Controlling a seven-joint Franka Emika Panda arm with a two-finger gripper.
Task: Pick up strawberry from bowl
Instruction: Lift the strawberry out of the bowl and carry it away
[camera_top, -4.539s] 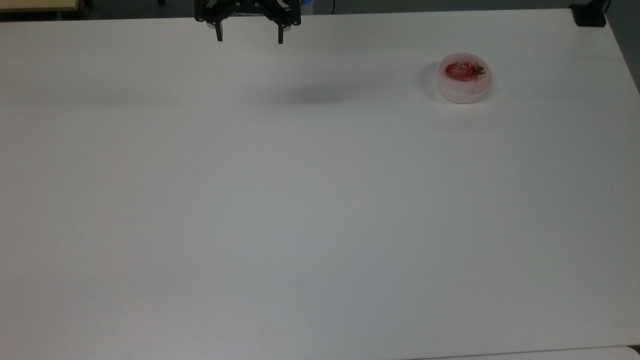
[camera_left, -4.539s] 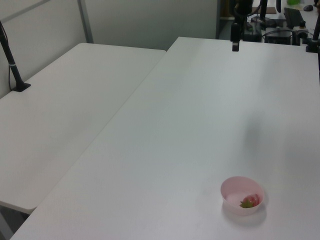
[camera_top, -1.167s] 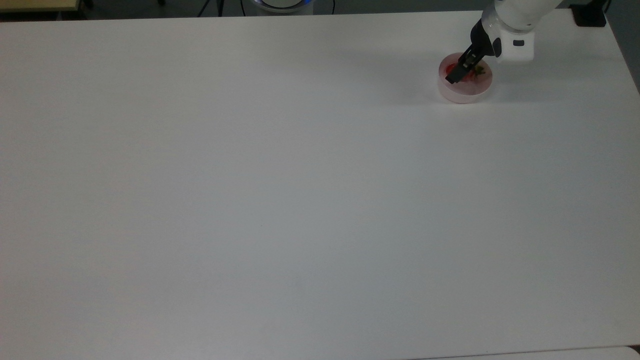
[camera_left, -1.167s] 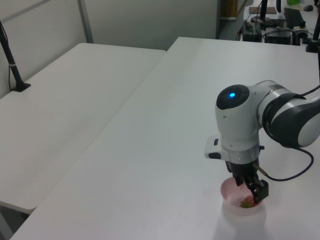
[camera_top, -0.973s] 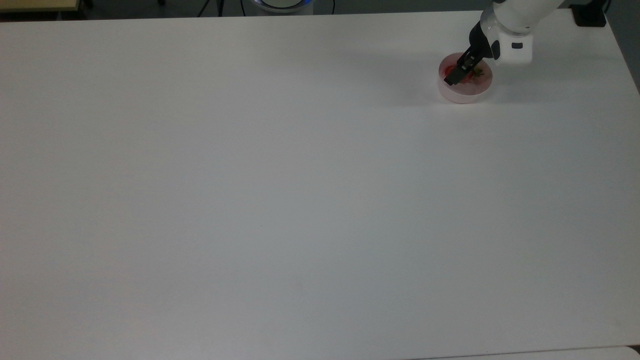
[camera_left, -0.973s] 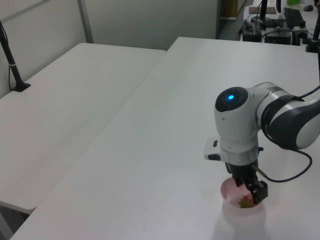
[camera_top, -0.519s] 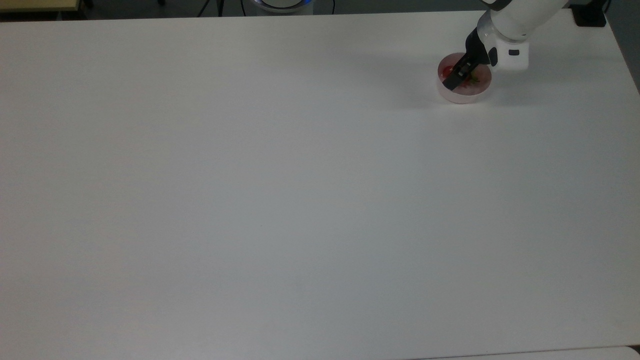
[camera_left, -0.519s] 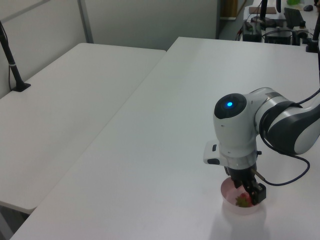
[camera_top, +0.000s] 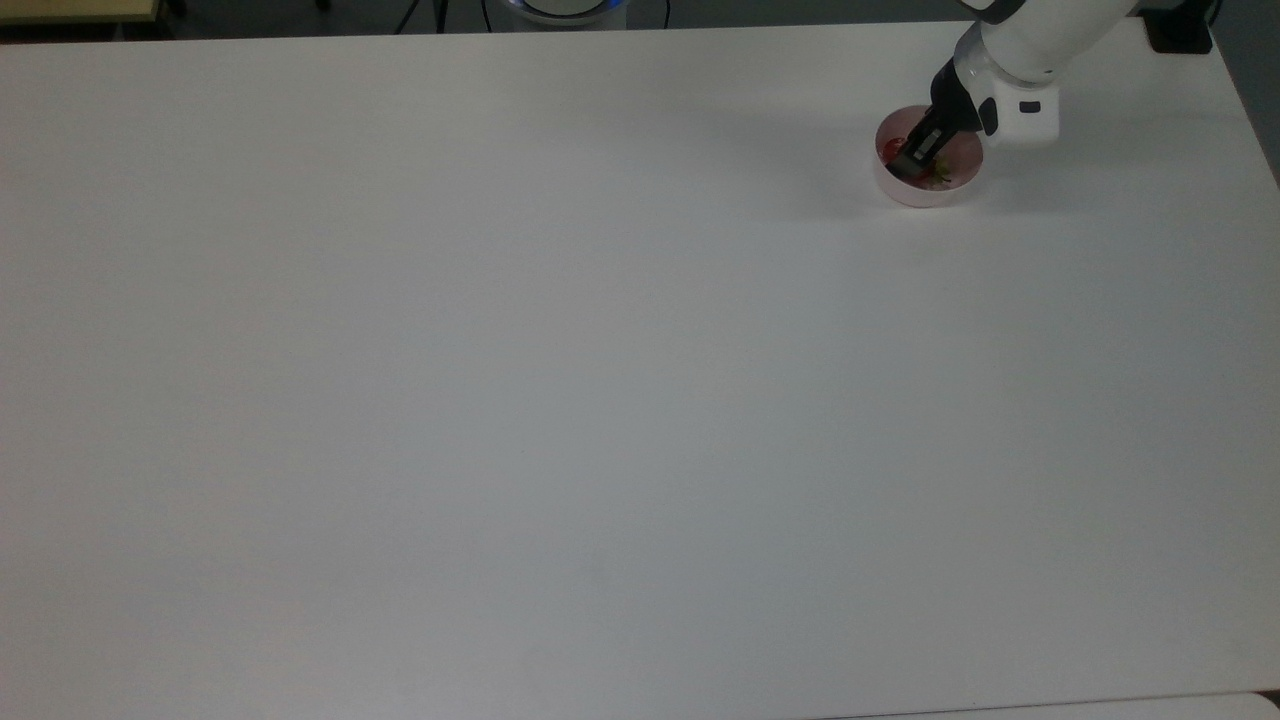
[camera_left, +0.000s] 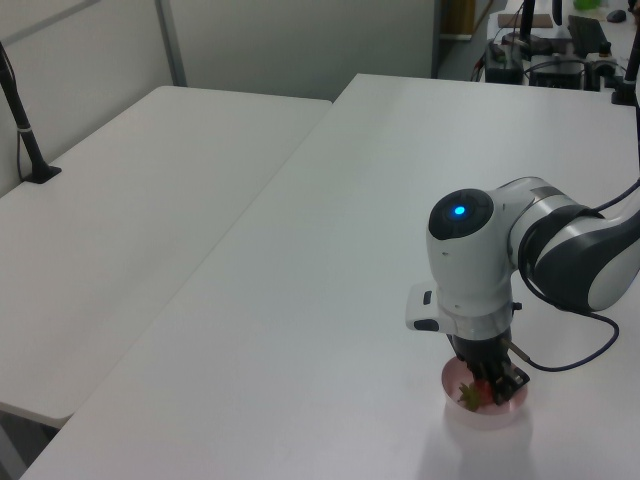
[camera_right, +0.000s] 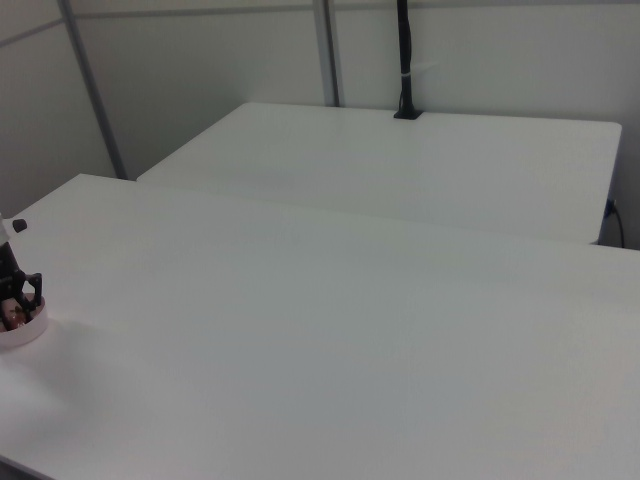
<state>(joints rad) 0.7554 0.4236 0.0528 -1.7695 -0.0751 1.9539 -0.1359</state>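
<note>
Pink bowl holds the claw around the strawberry; grip unclear. The light bowl could tip if nudged.

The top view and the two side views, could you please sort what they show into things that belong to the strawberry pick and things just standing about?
Belongs to the job:
- strawberry, inside the bowl
- bowl, pale pink
- end effector, down inside the bowl at the strawberry

Just standing about:
- second white table
- black pole at that table's far edge

A plain white table carries the pale pink bowl near one corner.
</note>
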